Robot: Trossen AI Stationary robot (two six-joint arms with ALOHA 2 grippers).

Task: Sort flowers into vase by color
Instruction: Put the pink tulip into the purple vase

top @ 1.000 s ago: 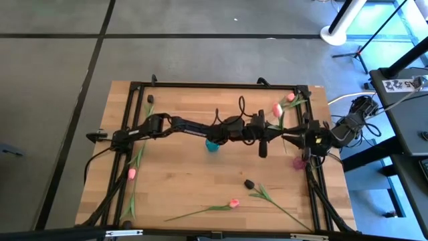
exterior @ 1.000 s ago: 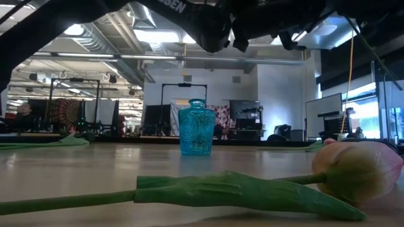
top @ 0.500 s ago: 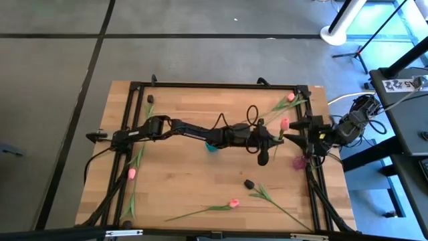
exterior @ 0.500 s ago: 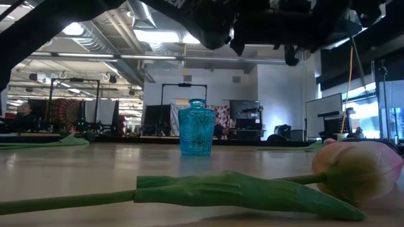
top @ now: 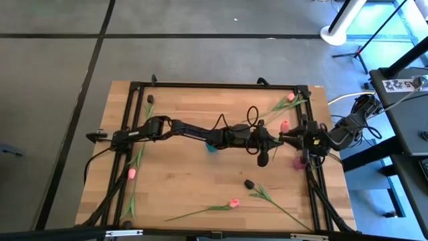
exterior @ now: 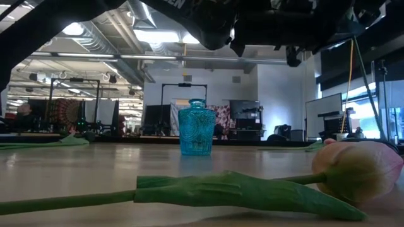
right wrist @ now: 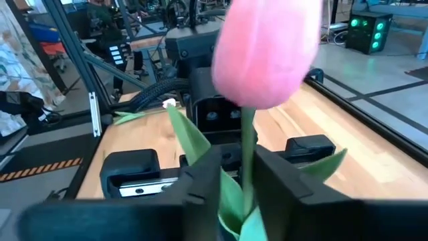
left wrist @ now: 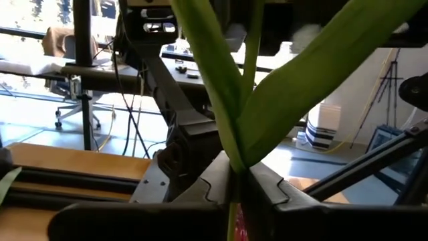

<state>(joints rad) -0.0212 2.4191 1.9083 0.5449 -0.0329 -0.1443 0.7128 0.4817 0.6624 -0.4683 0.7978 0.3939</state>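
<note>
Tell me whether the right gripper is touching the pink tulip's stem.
Not yet, it seems. In the right wrist view, the right gripper has both dark fingers around the stem of the pink tulip, with a gap still to close.

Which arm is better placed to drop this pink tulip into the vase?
Left, probably: the left gripper grips the pink tulip by its stem, and the blue vase stands just under that arm. The right gripper is farther from it.

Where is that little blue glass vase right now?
In the high view the blue vase stands near the table's middle, partly under the left arm, with the left end effector off to its right.
</note>
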